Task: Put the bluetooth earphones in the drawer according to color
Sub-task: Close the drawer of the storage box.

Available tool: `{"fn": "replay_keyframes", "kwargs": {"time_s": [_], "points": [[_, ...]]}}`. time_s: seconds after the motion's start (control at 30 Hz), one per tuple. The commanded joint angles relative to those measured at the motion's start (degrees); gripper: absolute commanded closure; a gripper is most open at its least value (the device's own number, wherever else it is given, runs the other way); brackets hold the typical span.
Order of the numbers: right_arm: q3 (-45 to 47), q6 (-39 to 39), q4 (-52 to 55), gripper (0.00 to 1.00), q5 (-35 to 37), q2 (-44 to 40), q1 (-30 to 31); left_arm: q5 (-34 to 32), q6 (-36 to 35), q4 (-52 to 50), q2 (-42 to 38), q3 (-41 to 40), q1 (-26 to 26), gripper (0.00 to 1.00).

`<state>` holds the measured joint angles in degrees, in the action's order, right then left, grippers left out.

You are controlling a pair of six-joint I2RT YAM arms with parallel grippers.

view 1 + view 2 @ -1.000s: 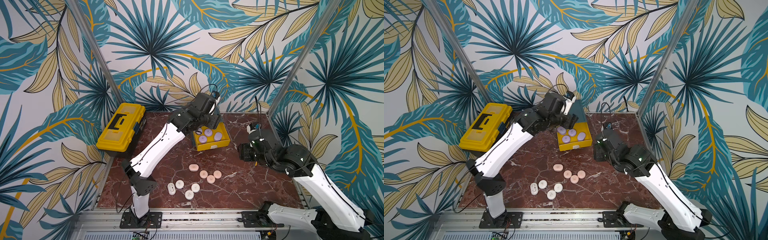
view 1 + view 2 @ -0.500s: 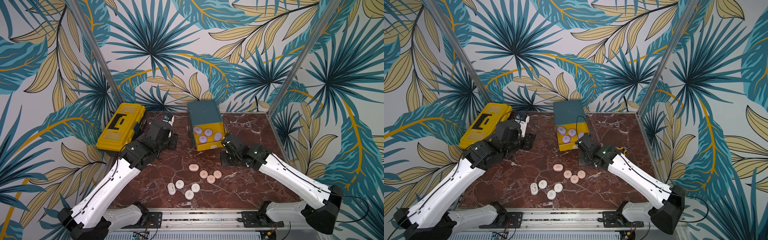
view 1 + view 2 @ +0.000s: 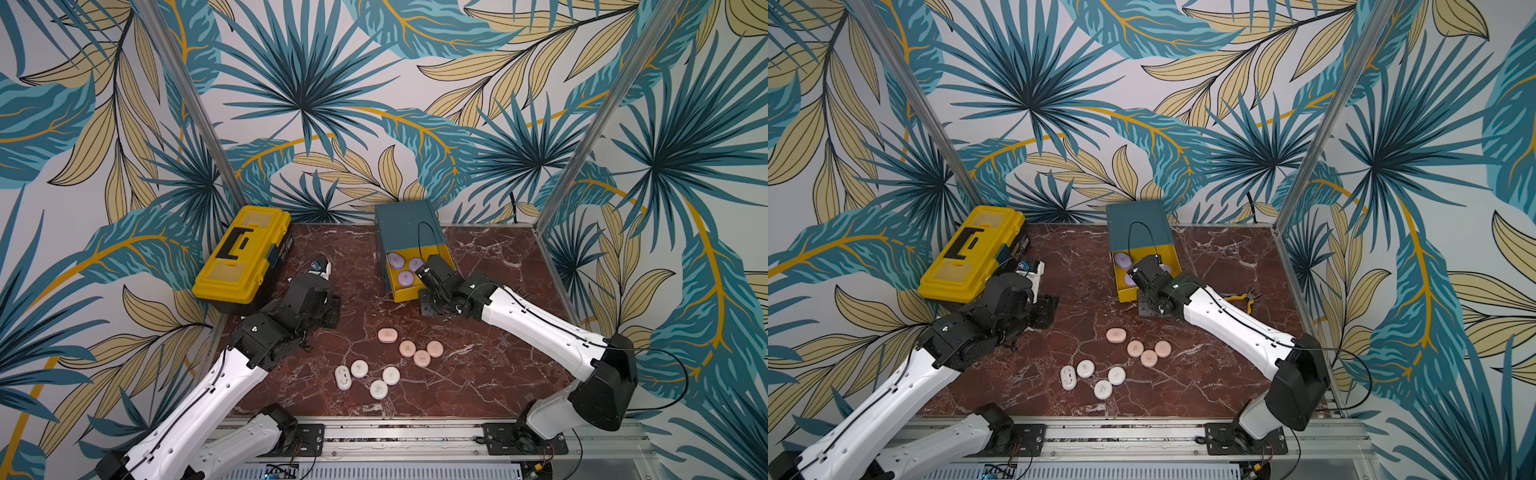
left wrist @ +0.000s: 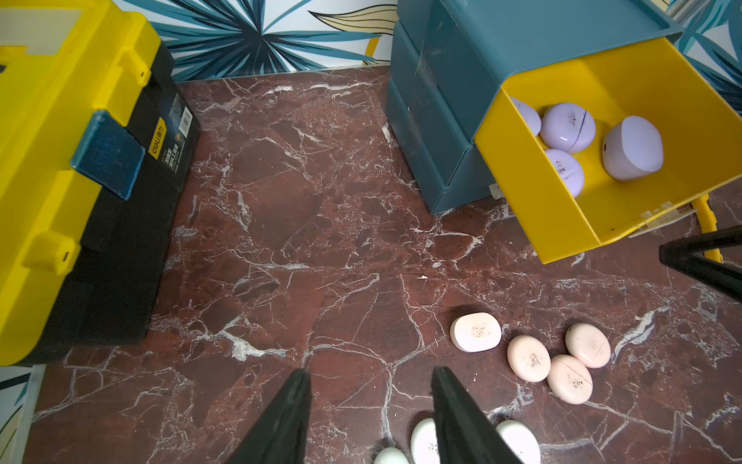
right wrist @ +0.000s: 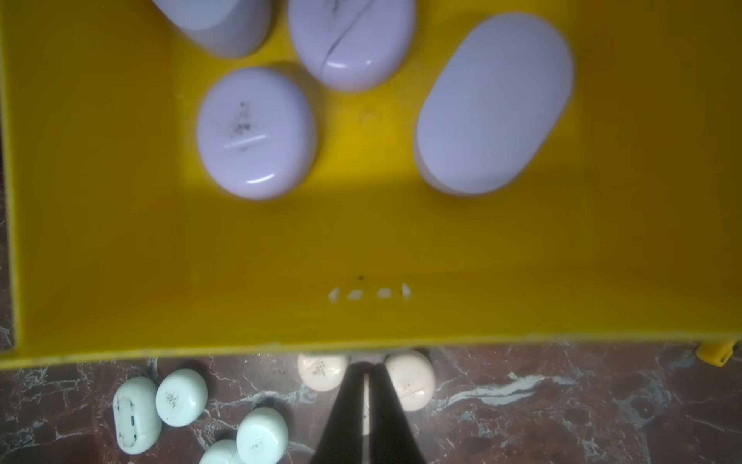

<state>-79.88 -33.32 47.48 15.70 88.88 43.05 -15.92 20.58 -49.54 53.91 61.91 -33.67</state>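
Lilac cases [image 5: 257,132] lie in the drawer [image 5: 120,249] beyond the right gripper [image 5: 365,375], closed and empty.

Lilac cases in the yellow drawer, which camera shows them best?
Right wrist view: all four lilac cases fill it up close, two cropped. Left wrist view shows four, smaller, one half-hidden by the drawer wall. In both top views the right arm hides some.

Smooth, glossy plastic lilac cases [image 5: 257,132] lie in the semi-matt yellow plastic top drawer [image 5: 120,241] of a scuffed teal plastic cabinet [image 4: 502,44], which stands on a polished, white-veined, marble-look tabletop [image 4: 301,201]; beside the cabinet, a moulded yellow-and-black plastic toolbox [image 4: 52,160].
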Motion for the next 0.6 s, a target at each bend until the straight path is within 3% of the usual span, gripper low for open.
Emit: {"fn": "replay_keyframes", "kwargs": {"time_s": [0.0, 0.57], "points": [[-3.1, 2.1, -0.4, 0.89, 3.5, 2.8, -1.3, 0.1, 1.2, 0.3, -1.2, -2.2, 0.3, 0.46], [-17.6, 5.9, -0.4, 0.88, 5.3, 13.8, -6.0, 0.4, 1.6, 0.2, -1.6, -3.9, 0.3, 0.43]]}}
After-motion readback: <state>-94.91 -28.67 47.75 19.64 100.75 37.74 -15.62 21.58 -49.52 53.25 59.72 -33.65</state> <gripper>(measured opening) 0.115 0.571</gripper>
